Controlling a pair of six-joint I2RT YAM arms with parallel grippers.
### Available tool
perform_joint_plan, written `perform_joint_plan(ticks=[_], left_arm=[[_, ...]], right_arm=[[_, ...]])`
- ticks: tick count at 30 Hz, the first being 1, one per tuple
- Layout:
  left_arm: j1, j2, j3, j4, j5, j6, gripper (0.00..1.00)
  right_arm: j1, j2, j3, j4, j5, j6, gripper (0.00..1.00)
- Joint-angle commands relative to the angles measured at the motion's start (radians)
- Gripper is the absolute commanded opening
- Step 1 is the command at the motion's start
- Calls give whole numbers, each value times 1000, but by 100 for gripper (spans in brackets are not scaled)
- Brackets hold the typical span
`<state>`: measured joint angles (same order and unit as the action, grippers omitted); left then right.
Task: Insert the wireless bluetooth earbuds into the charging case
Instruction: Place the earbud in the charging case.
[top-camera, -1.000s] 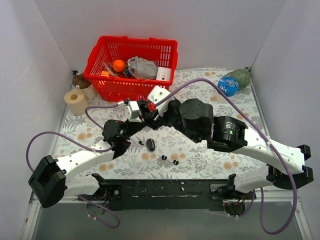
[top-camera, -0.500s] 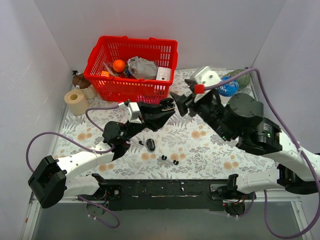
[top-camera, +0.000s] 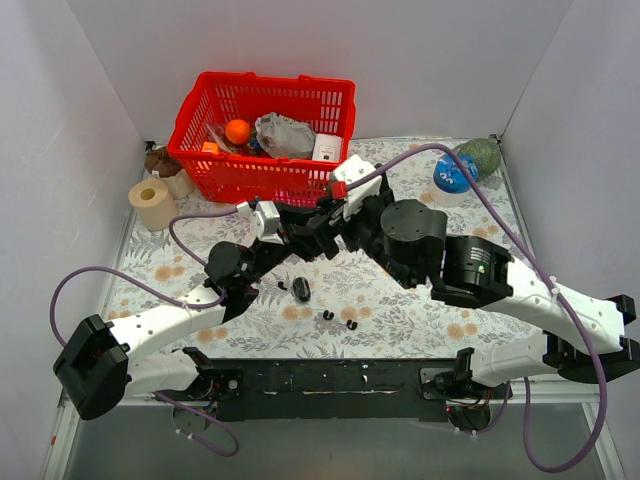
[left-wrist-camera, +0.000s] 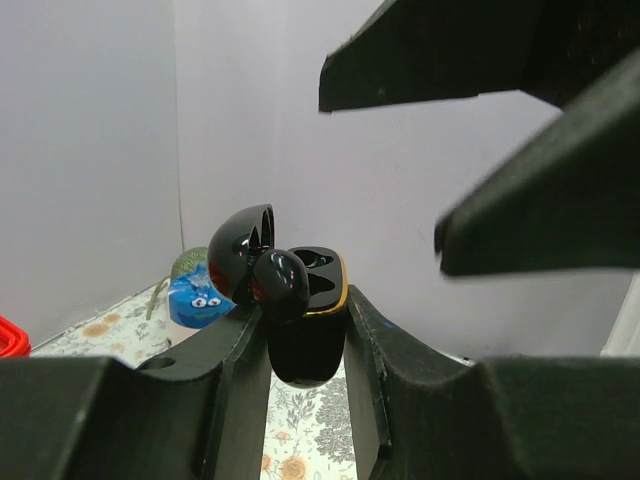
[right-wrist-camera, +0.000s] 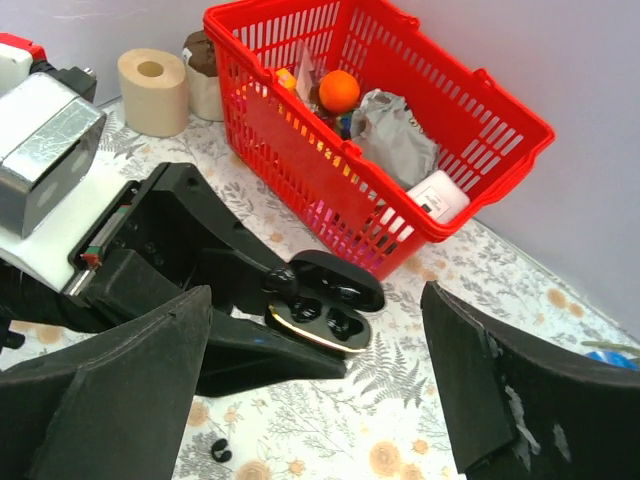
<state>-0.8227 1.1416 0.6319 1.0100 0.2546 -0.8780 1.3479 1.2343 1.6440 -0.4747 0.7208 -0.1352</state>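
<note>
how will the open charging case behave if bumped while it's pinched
Probably slippery: the charging case has a glossy, rounded shell, held by the left tool at its sides only. Its hinged lid stands open, so a nudge may swing it.

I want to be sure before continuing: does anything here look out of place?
Yes. Several small black bits lie scattered on the table near its front edge, while the open case, held up in the left jaws, seems to have empty sockets.
</note>
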Motion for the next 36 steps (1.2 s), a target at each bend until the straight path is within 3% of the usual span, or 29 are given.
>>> perform_joint_plan(ticks=[1, 18, 36], left_arm=[[4, -23, 28, -10, -18, 17, 0], [4, -45, 32, -7, -2, 24, 0], [4, -65, 32, -21, -12, 36, 0]], right_arm=[[-1, 5, -1, 44, 15, 111, 94], [-33, 93, 51, -18, 124, 170, 95], [-73, 1, -21, -28, 91, 201, 93]])
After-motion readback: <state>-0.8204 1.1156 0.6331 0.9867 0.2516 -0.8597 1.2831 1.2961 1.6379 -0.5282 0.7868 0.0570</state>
